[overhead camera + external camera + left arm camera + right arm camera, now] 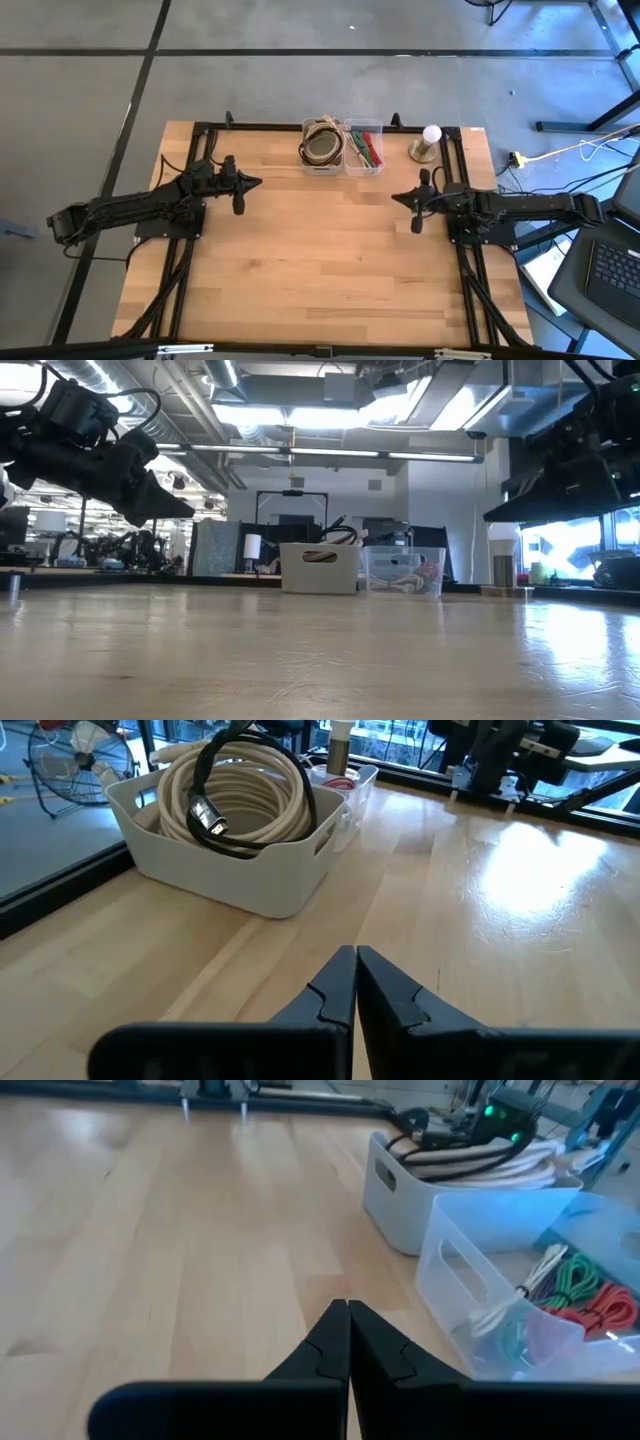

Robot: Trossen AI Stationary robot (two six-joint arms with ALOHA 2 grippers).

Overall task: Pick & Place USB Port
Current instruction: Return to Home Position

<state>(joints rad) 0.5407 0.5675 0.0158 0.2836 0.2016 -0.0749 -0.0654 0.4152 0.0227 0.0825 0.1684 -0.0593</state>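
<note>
Left pincer point(355, 955), right pincer point(347, 1308) raised above table point(320, 260), tips together. Coiled cables point(240, 795) in white bin point(250, 885); coloured wires point(590, 1295) in clear bin point(450, 1270).

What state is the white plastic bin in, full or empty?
Filled: white plastic bin holds coiled cream and black cables, rising above its rim.

No text, label, brand, number or sign can be read anywhere here
</note>
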